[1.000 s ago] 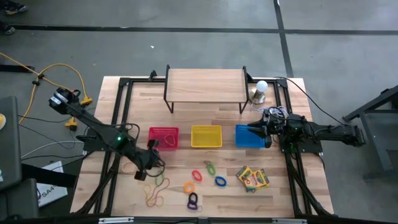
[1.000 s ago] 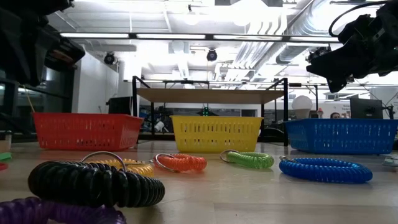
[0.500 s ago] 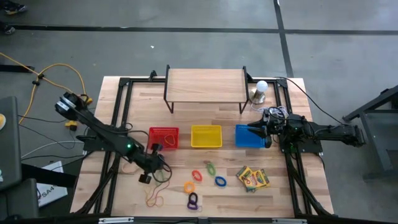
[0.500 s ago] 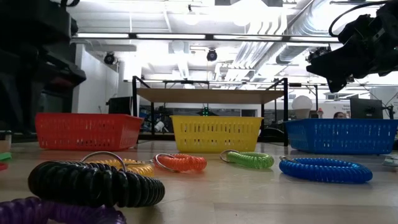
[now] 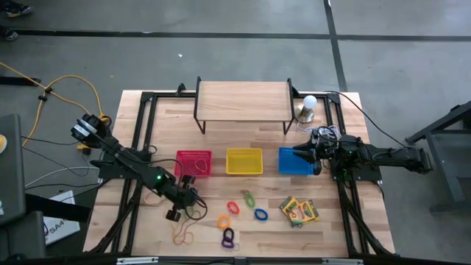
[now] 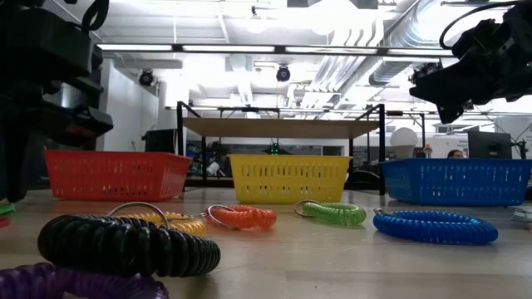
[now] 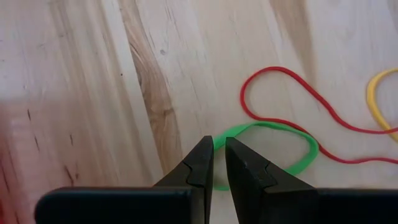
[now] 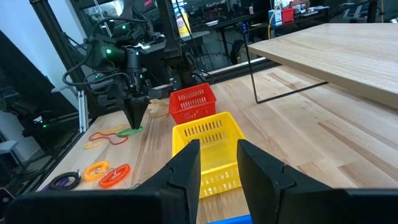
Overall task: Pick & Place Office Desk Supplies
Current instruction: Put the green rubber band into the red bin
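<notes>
My left gripper (image 7: 218, 163) points steeply down at the table's near left, with only a narrow gap between its fingers. Its tips stand over one end of a green rubber band (image 7: 273, 149) lying flat on the wood, beside a red band (image 7: 298, 106) and a yellow one (image 7: 379, 99). The right wrist view shows that same gripper (image 8: 134, 119) low over the bands. Several coiled rings (image 5: 234, 207) and the crayon boxes (image 5: 298, 211) lie toward the near middle. My right gripper (image 8: 219, 162) waits level and open by the blue basket (image 5: 291, 163). My left gripper comes from above with its tips over the green band's end (image 7: 216, 144). I cannot tell whether the tips touch the band. The band lies flat and slack on the table.
Red (image 5: 193, 163), yellow (image 5: 244, 161) and blue baskets stand in a row mid-table. A wooden shelf (image 5: 243, 101) stands behind them, with a white bulb (image 5: 307, 107) at its right. Black frame rails run along both table sides. Bare wood lies left of the bands.
My left gripper has sunk almost straight down in front of the red basket, tipping steeper, until it stands low over the rubber bands. The gap between its fingers looks unchanged. The bands have stayed where they were.
</notes>
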Controlling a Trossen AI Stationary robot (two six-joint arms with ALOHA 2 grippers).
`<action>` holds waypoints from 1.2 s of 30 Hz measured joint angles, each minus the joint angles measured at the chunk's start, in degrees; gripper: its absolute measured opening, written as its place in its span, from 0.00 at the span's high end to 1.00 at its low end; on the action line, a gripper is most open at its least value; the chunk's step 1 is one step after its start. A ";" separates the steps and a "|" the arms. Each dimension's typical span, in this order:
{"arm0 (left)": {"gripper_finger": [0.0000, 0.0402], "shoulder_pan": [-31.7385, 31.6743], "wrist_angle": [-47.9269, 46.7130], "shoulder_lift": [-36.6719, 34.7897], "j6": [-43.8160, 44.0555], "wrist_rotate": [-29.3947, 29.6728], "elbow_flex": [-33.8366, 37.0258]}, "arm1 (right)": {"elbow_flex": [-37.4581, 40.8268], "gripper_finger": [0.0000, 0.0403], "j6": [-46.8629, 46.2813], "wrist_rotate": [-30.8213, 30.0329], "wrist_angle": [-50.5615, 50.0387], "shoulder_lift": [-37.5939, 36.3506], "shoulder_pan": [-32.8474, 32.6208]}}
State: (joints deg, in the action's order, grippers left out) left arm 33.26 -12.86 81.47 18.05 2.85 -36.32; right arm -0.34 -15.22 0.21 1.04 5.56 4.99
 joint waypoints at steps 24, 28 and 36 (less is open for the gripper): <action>0.79 0.00 -0.24 0.15 -1.75 1.08 0.07 | 0.00 0.77 0.00 -0.01 0.00 0.01 -0.01; 0.79 -0.02 -1.05 0.17 -1.78 1.93 0.07 | 0.00 0.77 0.02 -0.02 0.00 0.00 0.00; 0.79 0.32 -1.03 1.74 -1.75 1.92 0.09 | 0.02 0.77 0.00 0.00 0.00 0.00 0.00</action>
State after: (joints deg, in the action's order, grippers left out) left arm 33.57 -13.89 83.21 16.29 4.78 -36.23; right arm -0.32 -15.22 0.21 1.04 5.56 4.99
